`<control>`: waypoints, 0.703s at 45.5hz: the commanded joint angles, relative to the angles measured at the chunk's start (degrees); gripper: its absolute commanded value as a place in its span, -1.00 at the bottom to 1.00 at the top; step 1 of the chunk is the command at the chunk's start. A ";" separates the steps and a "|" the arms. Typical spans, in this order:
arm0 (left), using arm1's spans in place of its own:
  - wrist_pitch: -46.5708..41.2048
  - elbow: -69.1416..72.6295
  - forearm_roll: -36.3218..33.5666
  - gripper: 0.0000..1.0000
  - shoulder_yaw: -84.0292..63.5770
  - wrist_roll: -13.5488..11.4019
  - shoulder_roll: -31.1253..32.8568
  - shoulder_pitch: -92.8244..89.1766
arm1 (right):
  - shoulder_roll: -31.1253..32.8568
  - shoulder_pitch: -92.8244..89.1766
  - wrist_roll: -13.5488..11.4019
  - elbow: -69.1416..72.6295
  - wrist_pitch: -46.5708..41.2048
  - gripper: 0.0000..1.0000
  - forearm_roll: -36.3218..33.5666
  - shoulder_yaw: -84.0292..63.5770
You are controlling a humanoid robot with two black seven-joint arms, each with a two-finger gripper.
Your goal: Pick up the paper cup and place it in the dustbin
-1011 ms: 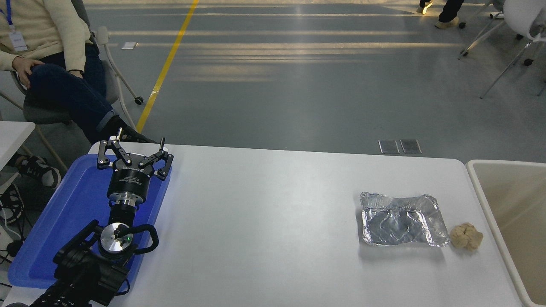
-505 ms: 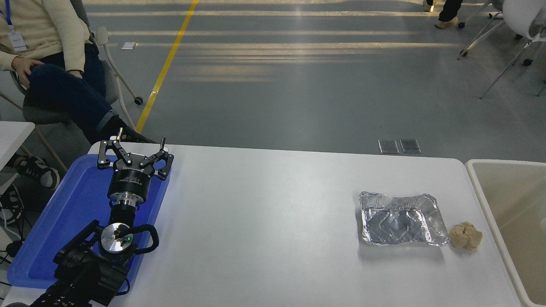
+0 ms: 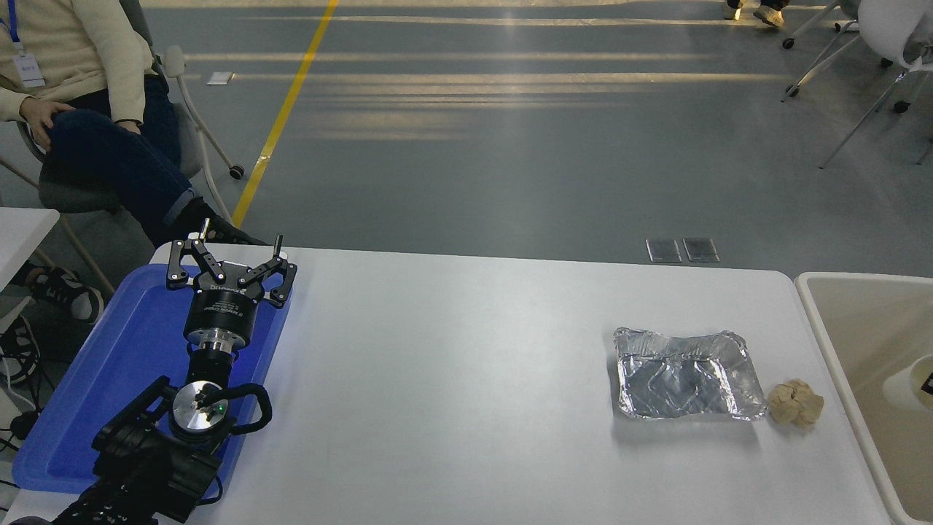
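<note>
The paper cup (image 3: 904, 383), white with a rolled rim, shows at the picture's right edge, over the inside of the beige dustbin (image 3: 820, 321). Only part of it is in the picture. A small dark sliver of the right gripper (image 3: 928, 380) touches the cup at the very edge; the rest of that arm is out of view. My left gripper (image 3: 224, 248) is open and empty, parked over the blue tray at the table's left.
A crumpled silver foil tray (image 3: 681, 373) lies on the table's right part, with a tan paper ball (image 3: 796, 403) just right of it, near the bin's rim. A flat blue tray (image 3: 87, 386) lies under the left arm. A person sits at the far left.
The paper cup has come into view at the right edge over the dustbin; before, the bin's inside showed nothing. The left arm, foil tray and paper ball have not moved.
</note>
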State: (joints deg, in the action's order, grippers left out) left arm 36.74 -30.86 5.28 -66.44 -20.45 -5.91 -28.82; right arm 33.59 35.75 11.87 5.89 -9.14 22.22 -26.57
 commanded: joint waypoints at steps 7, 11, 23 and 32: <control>-0.01 0.01 0.00 1.00 0.00 -0.03 0.02 0.00 | -0.01 -0.16 0.43 0.00 0.09 1.00 -0.60 2.22; -0.01 0.01 0.00 1.00 0.00 -0.03 0.02 0.00 | -0.01 0.28 0.61 0.00 0.00 1.00 -0.77 2.40; 0.08 0.01 0.00 1.00 0.00 -0.03 -0.07 0.08 | 0.16 5.99 1.84 0.88 -4.12 1.00 -2.62 3.19; 0.08 0.01 0.00 1.00 0.00 -0.03 -0.07 0.08 | 0.25 11.44 2.63 0.79 -9.23 1.00 -2.62 4.86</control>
State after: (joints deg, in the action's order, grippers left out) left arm 36.74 -30.85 5.28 -66.44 -20.48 -5.96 -28.76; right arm 33.72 41.67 13.67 6.53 -13.66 19.94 -23.08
